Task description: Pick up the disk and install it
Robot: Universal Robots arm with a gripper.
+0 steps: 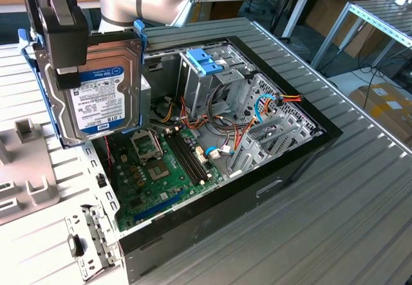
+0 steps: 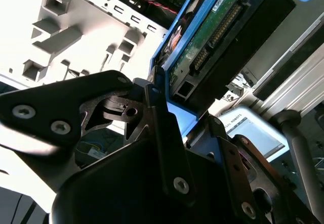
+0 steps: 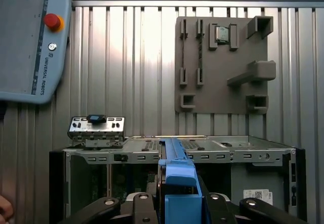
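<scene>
While the tool (image 1: 67, 73) grips the disk (image 1: 104, 95) near the case (image 1: 225, 215), the first wrist view reveals a teach pendant (image 3: 28, 47).

- The claw (image 1: 64, 76) hides an upper corner of the disk (image 1: 106, 85) in the exterior view; that picture's edge cuts the claw off.
- The pendant (image 3: 25, 42) runs off the first wrist view.

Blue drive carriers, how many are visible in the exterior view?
2. One carrier frames the disk held by the fingers, exterior view's left; another carrier tops the drive cage inside the case. More may be hidden.
</scene>
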